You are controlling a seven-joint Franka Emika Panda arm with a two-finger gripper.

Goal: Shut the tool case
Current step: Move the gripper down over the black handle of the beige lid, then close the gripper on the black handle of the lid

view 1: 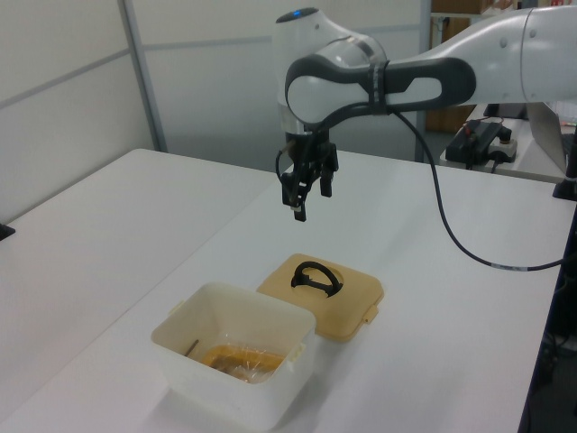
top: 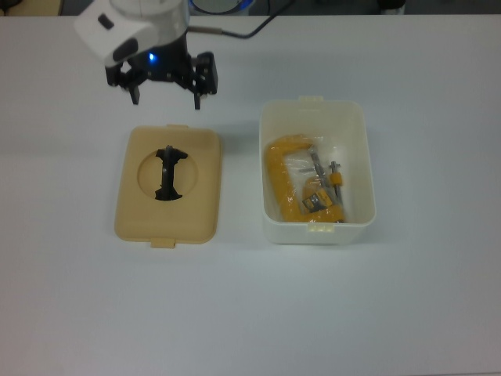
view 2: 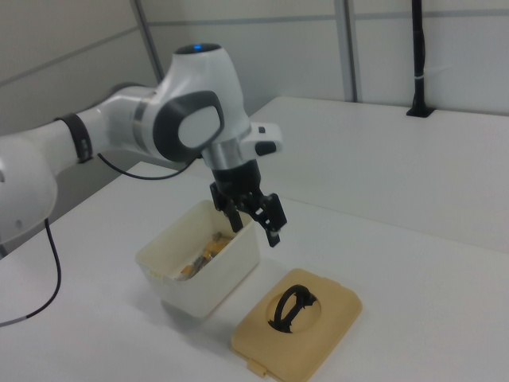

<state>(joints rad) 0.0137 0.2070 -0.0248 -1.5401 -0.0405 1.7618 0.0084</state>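
The tool (top: 166, 92) hangs in the air with its two fingers spread wide and nothing between them. In the top view it sits just beyond the far edge of the tan lid (top: 168, 186), well above the table (top: 250, 313).

The lid lies flat on the table, outer face up, with its black handle (top: 168, 174) set in the round recess. In the top view the handle's long axis runs near to far, and the lid's long sides run the same way. The white box (top: 317, 171) stands open just to the top view's right of the lid, apart from it, with a yellow clamp (top: 301, 184) inside.

The coming move turns on one relation: the handle lies nearer than the tool and below it. The fingers are spread across the top view's left and right, so they already stand crosswise to the handle's length. A short travel toward the near side and a descent would likely bring them astride the handle.

In the left view the tool (view 1: 305, 191) hovers above and beyond the lid (view 1: 323, 294).
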